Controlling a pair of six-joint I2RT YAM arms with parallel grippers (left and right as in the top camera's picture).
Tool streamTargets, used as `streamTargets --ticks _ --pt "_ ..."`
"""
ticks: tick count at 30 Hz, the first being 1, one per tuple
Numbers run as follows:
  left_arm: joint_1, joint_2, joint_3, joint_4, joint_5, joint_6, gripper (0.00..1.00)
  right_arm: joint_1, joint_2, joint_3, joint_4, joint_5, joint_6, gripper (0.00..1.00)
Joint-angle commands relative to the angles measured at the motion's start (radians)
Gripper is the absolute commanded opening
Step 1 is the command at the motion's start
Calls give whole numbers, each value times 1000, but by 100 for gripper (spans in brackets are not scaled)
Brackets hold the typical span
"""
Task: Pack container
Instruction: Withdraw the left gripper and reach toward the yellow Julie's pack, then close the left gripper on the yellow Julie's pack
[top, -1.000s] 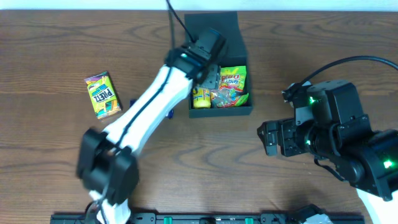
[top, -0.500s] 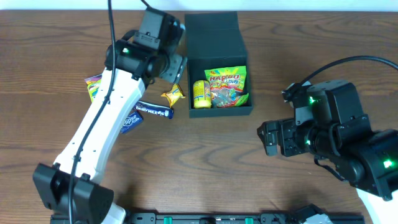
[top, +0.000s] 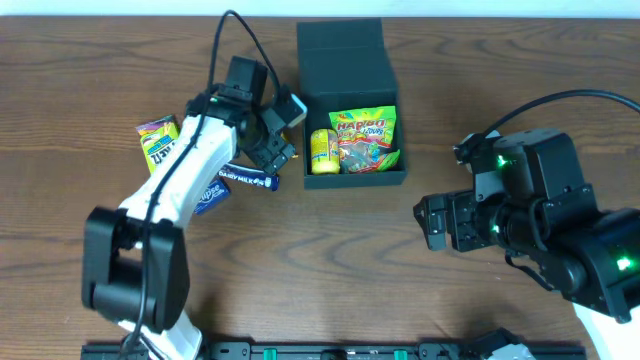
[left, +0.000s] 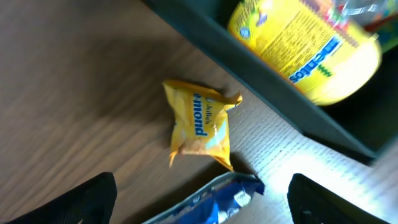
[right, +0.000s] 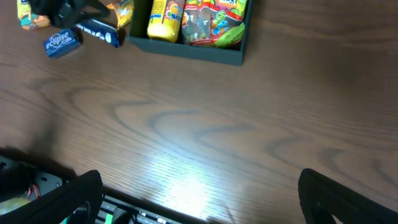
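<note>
The black container (top: 392, 110) stands open at the back middle, its flap lid (top: 340, 45) folded back. It holds a yellow bottle (top: 322, 151) and a colourful gummy packet (top: 366, 135). My left gripper (top: 278, 150) is open and empty, just left of the container's front corner. In the left wrist view its fingers (left: 208, 211) hang above a small yellow packet (left: 199, 124) and a blue chocolate bar (left: 214, 199), with the container wall (left: 273, 93) beside them. My right gripper (top: 432, 222) is open and empty, high over bare table (right: 199, 199).
Left of the container lie the blue chocolate bar (top: 246, 181), a blue gum packet (top: 208, 196) and a yellow-green snack packet (top: 160, 148). The right wrist view shows the container's front wall (right: 186, 51) far off. The robot base rail (top: 320, 350) runs along the front edge.
My left arm has swung out of the container to the left, then come down beside its front left corner over the yellow packet. The right arm has not moved.
</note>
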Motion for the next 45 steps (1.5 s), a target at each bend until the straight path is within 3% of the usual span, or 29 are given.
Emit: streamTargets --ticks 1,18,33,45 --pt "4 58 -4 26 25 21 92 -10 0 10 -1 -3 -10 99" --pt "39 156 -4 130 40 -76 91 -10 0 10 -1 -3 -10 99" --pt "62 194 -5 141 117 -76 95 -10 -1 10 -1 -3 -10 99" --pt "62 214 -5 216 -9 -130 97 -10 -1 10 -1 -3 -10 99"
